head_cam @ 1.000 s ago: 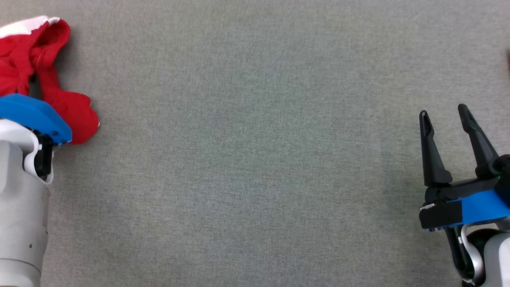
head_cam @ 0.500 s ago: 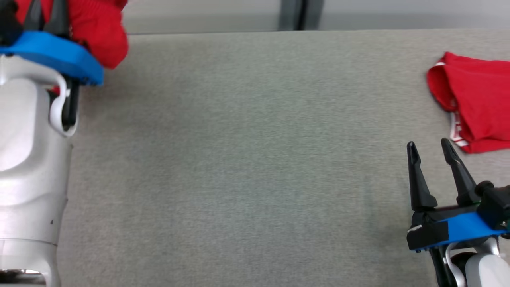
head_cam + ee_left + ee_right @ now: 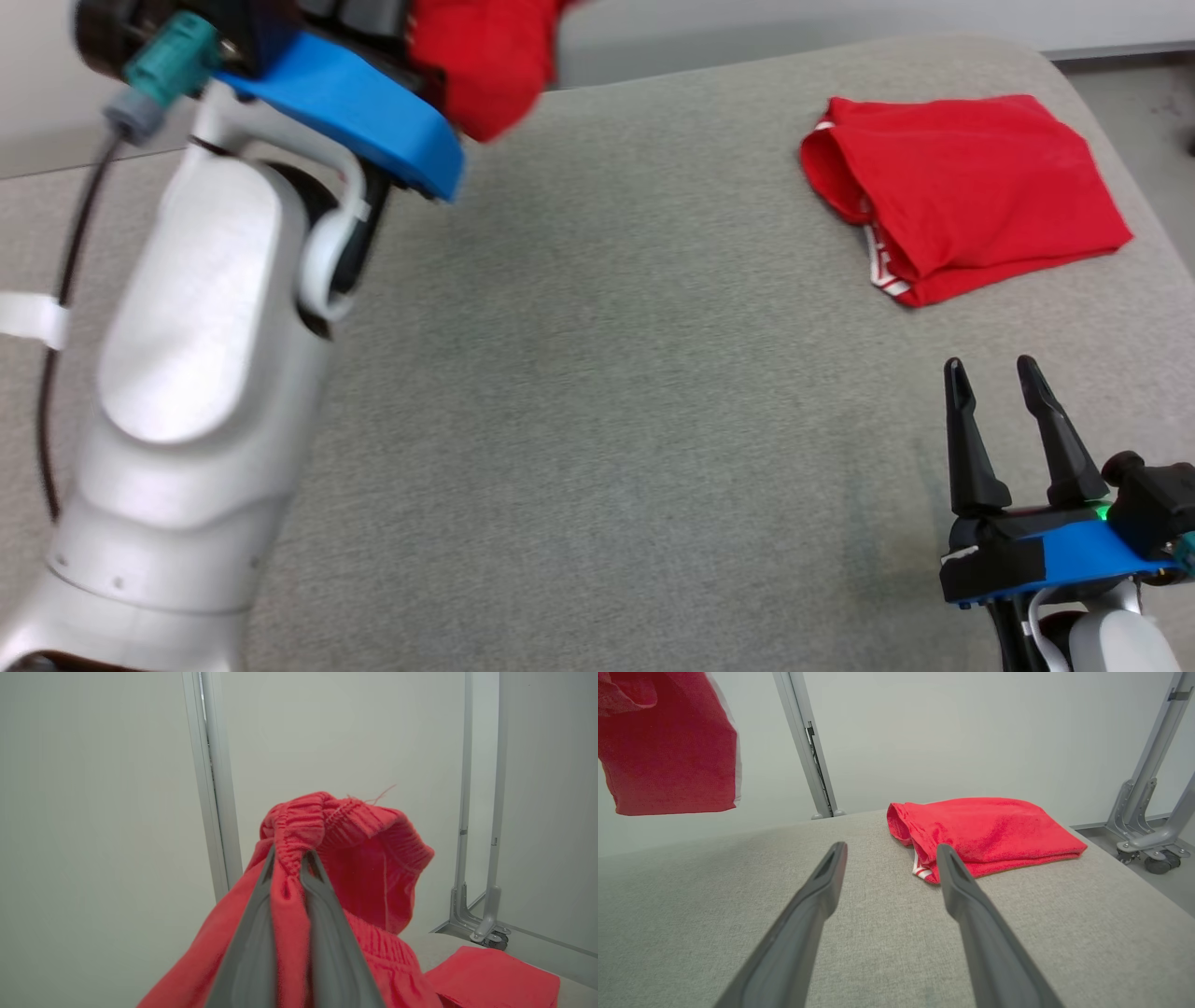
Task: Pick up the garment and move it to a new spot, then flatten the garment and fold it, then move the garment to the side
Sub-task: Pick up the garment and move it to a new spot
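Lower right of the head view: our right gripper sits low over the grey table, fingers spread, nothing between them. Upper right: a folded red piece lies flat near the table's far corner. Upper left, at the top edge: our left gripper pinches the red garment by its elastic waistband, cloth hanging clear of the table. We judge this the carry of step one. Next we need to lower it onto the bare middle, apart from the folded piece, then spread it flat.
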